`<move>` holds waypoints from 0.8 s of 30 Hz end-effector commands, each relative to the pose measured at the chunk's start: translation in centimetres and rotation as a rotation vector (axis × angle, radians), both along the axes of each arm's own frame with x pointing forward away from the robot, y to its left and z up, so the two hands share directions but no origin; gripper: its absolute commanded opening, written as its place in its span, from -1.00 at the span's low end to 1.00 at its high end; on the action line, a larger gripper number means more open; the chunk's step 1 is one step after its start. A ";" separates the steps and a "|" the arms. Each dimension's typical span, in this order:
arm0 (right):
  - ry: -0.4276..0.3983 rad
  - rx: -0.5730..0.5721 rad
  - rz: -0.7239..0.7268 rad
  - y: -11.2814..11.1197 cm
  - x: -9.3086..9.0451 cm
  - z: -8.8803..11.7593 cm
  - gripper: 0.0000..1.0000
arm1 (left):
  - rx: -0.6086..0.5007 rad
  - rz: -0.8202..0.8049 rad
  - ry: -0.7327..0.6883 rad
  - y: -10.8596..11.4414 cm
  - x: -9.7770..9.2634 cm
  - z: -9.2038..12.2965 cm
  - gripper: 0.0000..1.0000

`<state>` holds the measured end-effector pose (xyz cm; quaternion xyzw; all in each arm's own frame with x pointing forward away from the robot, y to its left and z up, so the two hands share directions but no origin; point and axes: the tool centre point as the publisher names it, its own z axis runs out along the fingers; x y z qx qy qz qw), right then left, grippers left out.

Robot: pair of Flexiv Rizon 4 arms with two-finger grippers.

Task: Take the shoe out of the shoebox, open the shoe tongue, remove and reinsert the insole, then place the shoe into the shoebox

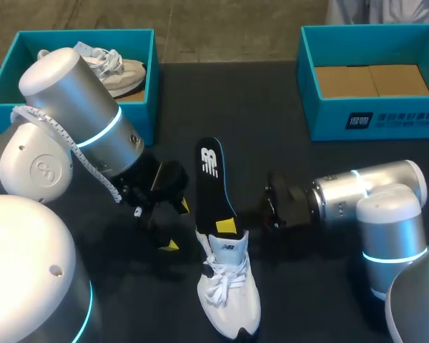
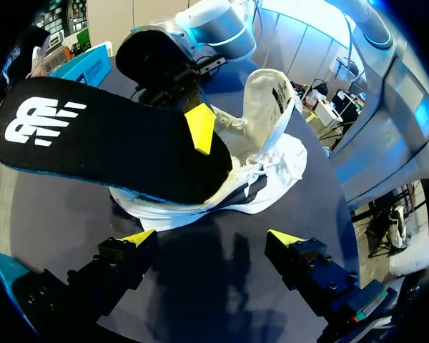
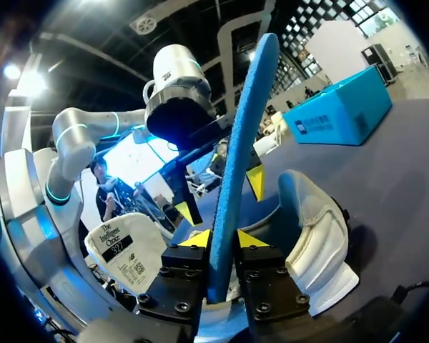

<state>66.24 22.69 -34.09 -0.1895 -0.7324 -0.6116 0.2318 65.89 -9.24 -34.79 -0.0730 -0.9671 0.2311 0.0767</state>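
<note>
Dark table (image 1: 286,136), two arms over it. Nearest, at 6 o'clock, the shoe (image 1: 232,300) lies on its sole, toe toward the robot, laces loose, mouth facing 12.

Left gripper (image 1: 176,226) hangs just beside the shoe at its 9 o'clock, fingers apart, nothing between them. It is touching neither shoe nor insole.

Right gripper (image 3: 224,239) comes in from 3 o'clock and is part open around the insole (image 1: 213,179), straddling its thickness without clamping it close to the shoe mouth. The insole's lower end sits in the mouth and the rest sticks out toward 12, logo side up.

Farther back, the left box (image 1: 147,107) at 11 o'clock holds another shoe (image 1: 121,71). The right box (image 1: 329,121) at 1 o'clock shows a bare cardboard floor.

Can't tell from this whether the insole is going out or in.

Risks, as I judge them:
- Nothing pins the shoe, so any push or pull on the insole may drag or spin it.
- Pushing in could make the long free end fold, or catch on the tongue.
- The right fingers aren't clamped, so the insole could twist or slip out.
- The grippers are near each other, so bringing the left one in to brace the shoe may cause a bump.
</note>
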 end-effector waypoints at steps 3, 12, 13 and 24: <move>0.000 -0.007 0.011 0.8 0.9 -0.1 -0.55 | 0.002 0.000 -0.002 0.0 -0.1 0.0 1.00; -0.018 -0.001 0.008 0.8 1.8 0.5 -0.55 | 0.002 0.000 -0.002 0.0 -0.1 0.0 1.00; -0.021 0.001 0.007 0.8 1.9 0.6 -0.54 | 0.002 0.000 -0.002 0.0 -0.1 0.0 1.00; -0.043 0.009 -0.005 0.7 2.8 1.4 -0.80 | 0.002 0.000 -0.002 0.0 -0.1 0.0 1.00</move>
